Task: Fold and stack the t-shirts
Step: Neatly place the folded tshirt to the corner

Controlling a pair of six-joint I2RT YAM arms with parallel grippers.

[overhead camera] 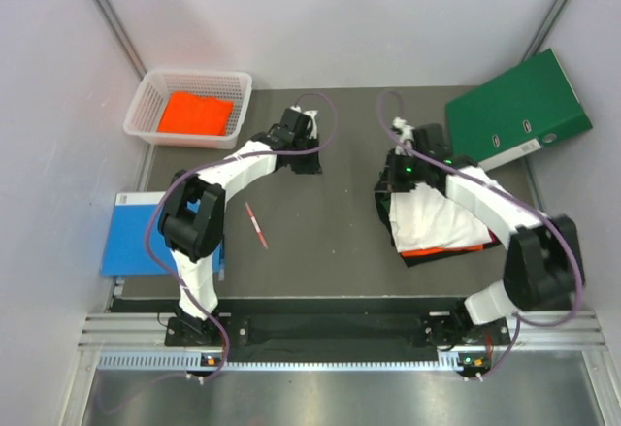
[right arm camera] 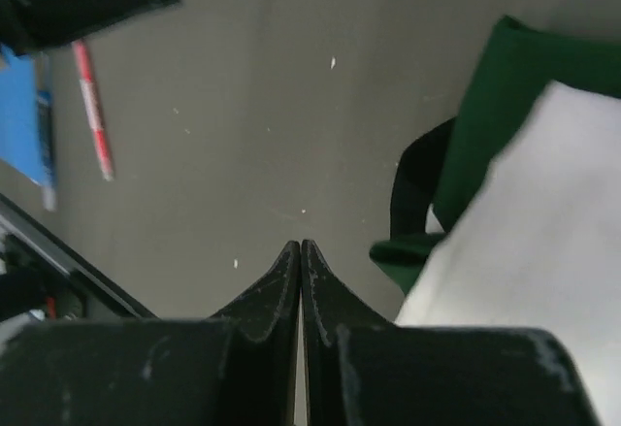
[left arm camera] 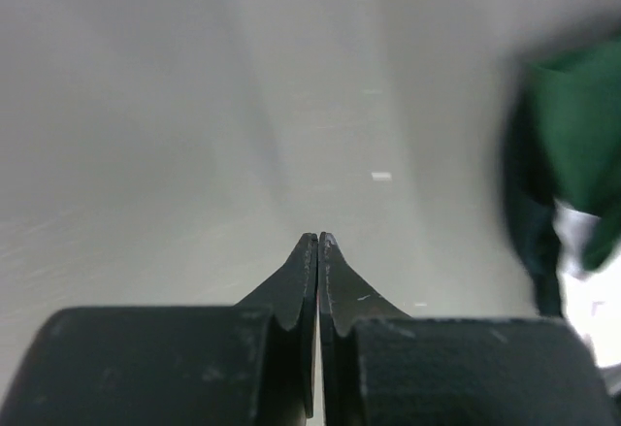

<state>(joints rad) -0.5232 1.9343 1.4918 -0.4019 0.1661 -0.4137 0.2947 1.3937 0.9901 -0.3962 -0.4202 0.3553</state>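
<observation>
— On the right half of the counter (overhead camera: 330, 242) lies the pile of t-shirts (overhead camera: 437, 222). The white t-shirt (overhead camera: 427, 214) is on top, and an orange edge (overhead camera: 441, 249) and a black layer (overhead camera: 419, 259) show under its near side.
— Any others?
— One orange t-shirt (overhead camera: 194, 114) lies folded in the white basket (overhead camera: 144, 106) at the far left corner.
— And your end effectors?
— Both are closed on nothing. My right end effector (right arm camera: 300, 247) has its fingers pressed together over bare counter. The pile's dark green t-shirt is just to its right. My left end effector (left arm camera: 318, 242) is also clamped tight and empty over bare counter, apart from the pile, which shows blurred at the right of its view.
— What else is around?
— A green binder (overhead camera: 519, 111) lies tilted at the far right, beyond the pile. A red pen (overhead camera: 256, 224) lies left of the counter's middle. A blue book (overhead camera: 131, 235) rests at the left edge.
</observation>
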